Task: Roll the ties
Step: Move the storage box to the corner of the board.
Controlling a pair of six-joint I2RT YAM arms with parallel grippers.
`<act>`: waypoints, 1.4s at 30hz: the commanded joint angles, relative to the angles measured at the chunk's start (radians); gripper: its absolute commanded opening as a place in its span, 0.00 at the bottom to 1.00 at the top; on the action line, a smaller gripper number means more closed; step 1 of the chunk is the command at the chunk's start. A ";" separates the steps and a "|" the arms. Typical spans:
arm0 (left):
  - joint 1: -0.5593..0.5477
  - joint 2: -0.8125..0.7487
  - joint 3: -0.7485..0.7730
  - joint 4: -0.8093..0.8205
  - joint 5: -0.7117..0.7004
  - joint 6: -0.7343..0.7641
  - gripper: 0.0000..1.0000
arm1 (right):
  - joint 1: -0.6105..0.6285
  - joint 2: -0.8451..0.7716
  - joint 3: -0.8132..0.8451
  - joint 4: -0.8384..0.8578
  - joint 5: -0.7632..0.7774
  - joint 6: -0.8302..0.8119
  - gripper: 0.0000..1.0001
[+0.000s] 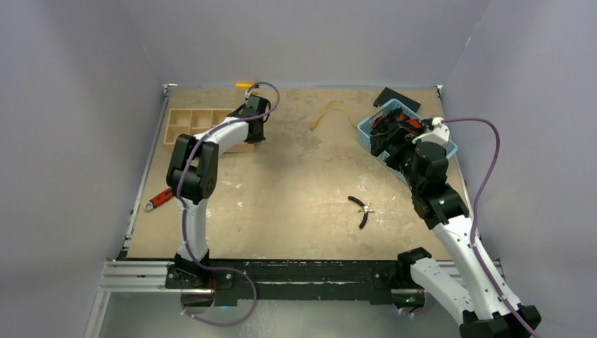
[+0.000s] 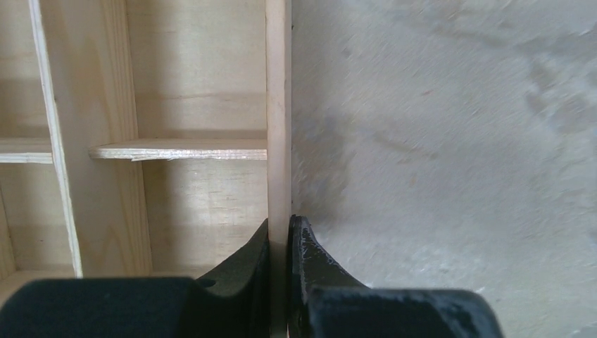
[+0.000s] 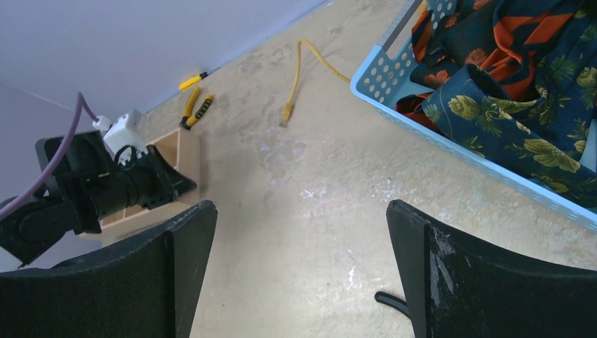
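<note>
The ties [image 3: 521,77] lie bunched in a blue perforated basket [image 3: 450,148] at the back right: dark navy fabric with gold-yellow flowers, and orange-red fabric with black stripes. From above they show as a dark and orange heap [image 1: 394,123]. My right gripper [image 3: 301,211] stands open above bare table just left of the basket, with nothing between its fingers. My left gripper [image 2: 280,232] is shut on the right wall [image 2: 278,105] of a wooden divided box [image 1: 193,127] at the back left, one finger inside the box and one outside.
A yellow cord [image 1: 331,113] lies between box and basket. Black pliers [image 1: 361,209] rest mid-table and a red-handled tool [image 1: 160,200] lies near the left edge. Yellow-handled pliers [image 3: 196,107] sit by the back wall. A black flat piece [image 1: 396,98] lies behind the basket.
</note>
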 commanded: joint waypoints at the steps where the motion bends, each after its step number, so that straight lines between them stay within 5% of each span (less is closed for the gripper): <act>1: 0.024 0.063 0.096 -0.023 0.151 0.061 0.00 | 0.005 -0.017 0.026 0.005 -0.011 -0.021 0.95; 5: 0.053 0.083 0.142 -0.058 0.207 0.065 0.00 | 0.005 -0.019 0.037 0.000 -0.001 -0.023 0.95; 10: 0.061 0.019 0.060 -0.038 0.223 0.059 0.38 | 0.006 -0.009 0.065 0.003 -0.005 -0.022 0.95; 12: 0.063 -0.012 0.022 -0.032 0.224 0.059 0.35 | 0.006 -0.002 0.076 0.003 -0.003 -0.023 0.95; 15: 0.074 -0.048 -0.034 -0.037 0.225 0.044 0.14 | 0.006 0.002 0.079 0.003 -0.006 -0.021 0.95; 18: 0.079 -0.083 -0.116 -0.016 0.224 0.029 0.14 | 0.006 -0.004 0.075 0.007 -0.007 -0.019 0.95; 25: 0.076 -0.196 -0.141 0.030 0.271 0.001 0.53 | 0.005 0.010 0.089 -0.002 0.010 -0.030 0.96; 28: 0.072 -0.269 -0.113 0.033 0.294 -0.012 0.83 | 0.006 0.031 0.106 -0.011 0.031 -0.034 0.96; 29: 0.071 -0.291 -0.107 0.036 0.303 -0.016 0.86 | 0.006 0.039 0.112 -0.015 0.036 -0.034 0.96; 35: 0.064 -0.469 -0.206 0.114 0.277 -0.074 0.90 | 0.005 0.085 0.128 -0.016 0.082 -0.022 0.96; 42: 0.045 -0.810 -0.585 0.291 0.181 -0.287 0.88 | -0.037 0.193 0.174 -0.053 0.249 -0.049 0.97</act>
